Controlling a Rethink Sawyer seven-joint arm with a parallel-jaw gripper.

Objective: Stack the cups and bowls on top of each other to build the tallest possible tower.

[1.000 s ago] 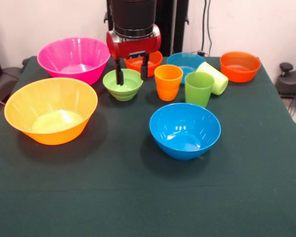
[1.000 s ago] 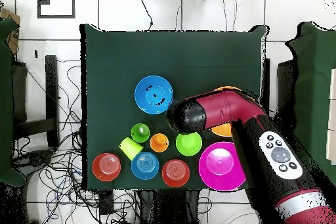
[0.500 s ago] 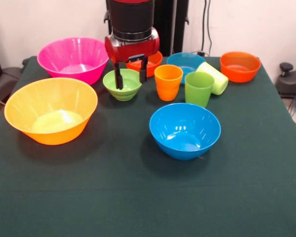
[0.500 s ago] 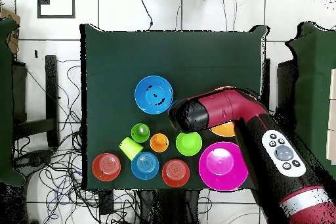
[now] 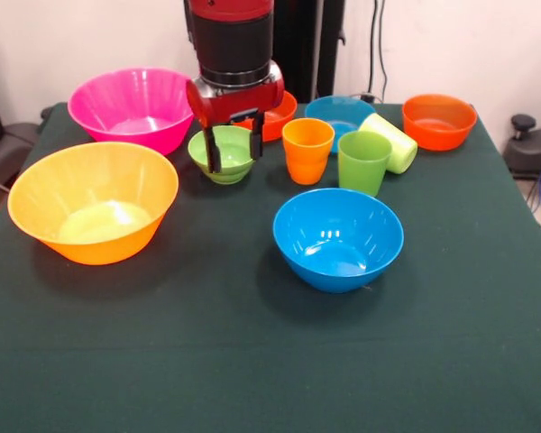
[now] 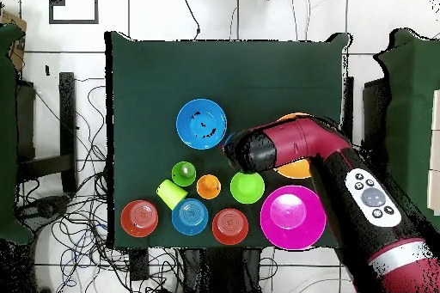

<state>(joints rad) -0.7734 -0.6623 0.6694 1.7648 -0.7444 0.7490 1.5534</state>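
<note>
Most of the free room on the dark green table [image 5: 252,379] is the whole lower half of the front view, totally bare cloth below the medium blue bowl [image 5: 338,237]. Everything else crowds the upper part. The big yellow-orange bowl [image 5: 92,201] sits close to the left edge, and the pink bowl [image 5: 135,107] is above it near the upper-left corner. A small orange bowl [image 5: 438,121] is near the upper-right corner. Nothing is stacked, so no tower.

In the middle: the orange cup [image 5: 307,150] and green cup [image 5: 363,162] stand upright side by side, and the lime-yellow cup [image 5: 389,142] lies tipped over, touching the green one. A small blue bowl [image 5: 339,112] and another small orange bowl [image 5: 272,115] are behind them.

The arm comes straight down from the top. The gripper [image 5: 232,150] hangs in front of the small green bowl [image 5: 222,155], fingers [image 5: 212,152] spread fairly wide, holding nothing.
</note>
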